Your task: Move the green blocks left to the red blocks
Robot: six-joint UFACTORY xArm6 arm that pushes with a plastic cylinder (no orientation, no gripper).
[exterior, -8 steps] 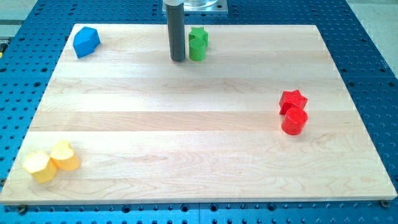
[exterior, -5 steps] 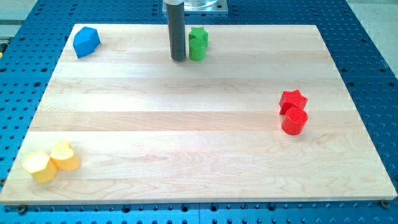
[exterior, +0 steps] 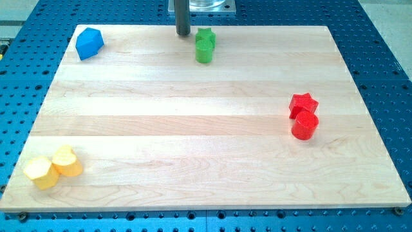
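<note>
Two green blocks [exterior: 205, 46] stand touching near the board's top edge, just right of its middle; the front one looks like a cylinder and the back one's shape is unclear. A red star block [exterior: 303, 102] and a red cylinder [exterior: 304, 125] sit together at the view's right. My tip [exterior: 183, 34] is at the board's top edge, just left of the green blocks and slightly behind them, apart from them.
A blue block [exterior: 89, 43] sits at the board's top left corner. Two yellow blocks [exterior: 52, 167] sit at the bottom left. The wooden board [exterior: 193, 129] lies on a blue perforated table.
My tip has moved toward the view's top, from beside the green blocks' left to the board's top edge. The blocks have not moved.
</note>
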